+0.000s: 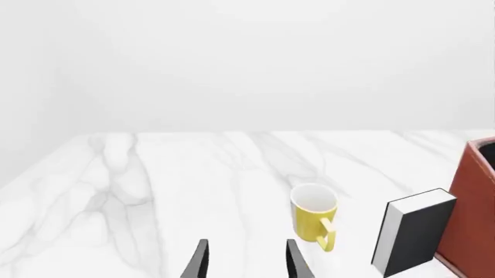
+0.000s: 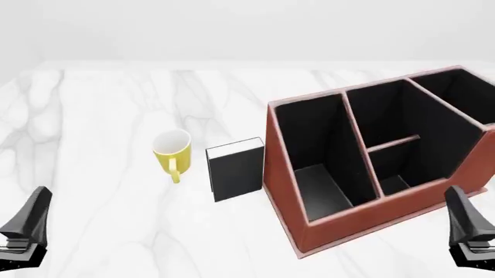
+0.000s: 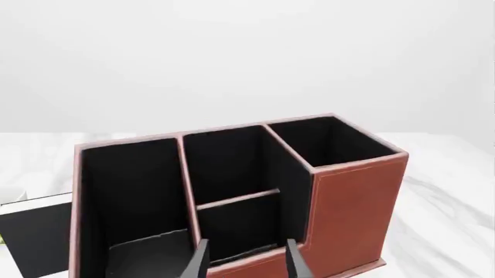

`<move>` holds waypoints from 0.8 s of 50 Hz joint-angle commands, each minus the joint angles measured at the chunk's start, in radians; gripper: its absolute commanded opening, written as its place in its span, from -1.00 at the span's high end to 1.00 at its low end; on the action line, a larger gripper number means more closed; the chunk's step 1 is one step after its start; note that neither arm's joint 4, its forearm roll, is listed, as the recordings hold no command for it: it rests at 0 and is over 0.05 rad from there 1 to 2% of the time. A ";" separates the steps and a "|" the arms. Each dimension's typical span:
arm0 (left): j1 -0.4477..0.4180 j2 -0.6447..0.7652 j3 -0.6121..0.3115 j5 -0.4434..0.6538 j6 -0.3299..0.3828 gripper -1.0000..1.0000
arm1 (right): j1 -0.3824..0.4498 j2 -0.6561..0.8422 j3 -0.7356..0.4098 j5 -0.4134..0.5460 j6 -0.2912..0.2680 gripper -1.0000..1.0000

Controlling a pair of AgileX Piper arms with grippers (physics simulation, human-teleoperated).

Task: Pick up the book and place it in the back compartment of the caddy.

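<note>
Item 1, left gripper (image 2: 31, 217): parked at about 8 o'clock of the front view, low over the table (image 2: 101, 104). Jaws parted moderately in its wrist view, nothing between them.

Item 2, yellow mug (image 2: 171, 152): upright, handle toward the arms, at about 9 o'clock from the book, just beside it but apart.

Item 3, book (image 2: 237, 171): stands upright on the table, black cover facing the arms, white page edges along its top and left side. The mug is on its left; on its right it sits close against the caddy's sloped outer wall. I cannot tell whether they touch.

Item 4, caddy (image 2: 282, 191): reddish-brown, black-lined, turned at an angle. One long cell on its left, one on its far right, two small cells between them split by a low divider.

Item 5, back compartment (image 2: 396, 184): the small cell behind the low divider, open and unfilled.

Item 6, right gripper (image 2: 468, 223): parked at about 4 o'clock, just near of the caddy's low wall. Jaws parted moderately, holding nothing.

Step in hand: judged as the very start; the book is not yet approached. The left arm looks nearer. The next move calls for a reach toward 2 o'clock and a grip across the book's thickness.

Room: open table to the left and near side. The tight spots are the mug at the book's left and the caddy wall at its right; an approach from above or the near side seems safest.
</note>
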 commanded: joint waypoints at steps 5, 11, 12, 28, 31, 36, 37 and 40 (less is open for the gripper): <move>-0.014 -0.003 -0.008 0.019 -0.004 -1.00 | -0.004 0.004 -0.004 0.003 0.002 -1.00; -0.088 0.016 -0.106 0.100 0.016 -1.00 | 0.001 0.003 -0.001 0.002 -0.015 -1.00; -0.088 0.017 -0.107 0.100 0.016 -1.00 | 0.001 0.003 -0.001 0.002 -0.015 -1.00; -0.335 0.561 -0.669 0.191 0.185 -1.00 | 0.007 0.001 -0.001 0.001 -0.010 -1.00; -0.403 0.667 -0.793 0.255 0.238 -1.00 | 0.007 0.002 -0.001 0.001 -0.009 -1.00; -0.538 0.828 -0.985 0.357 0.297 -1.00 | 0.008 0.002 -0.002 0.002 -0.003 -1.00; -0.561 0.845 -1.012 0.371 0.309 -1.00 | 0.008 0.002 -0.001 0.001 -0.003 -1.00; -0.569 0.920 -1.070 0.405 0.366 -1.00 | 0.008 0.003 -0.001 0.001 -0.003 -1.00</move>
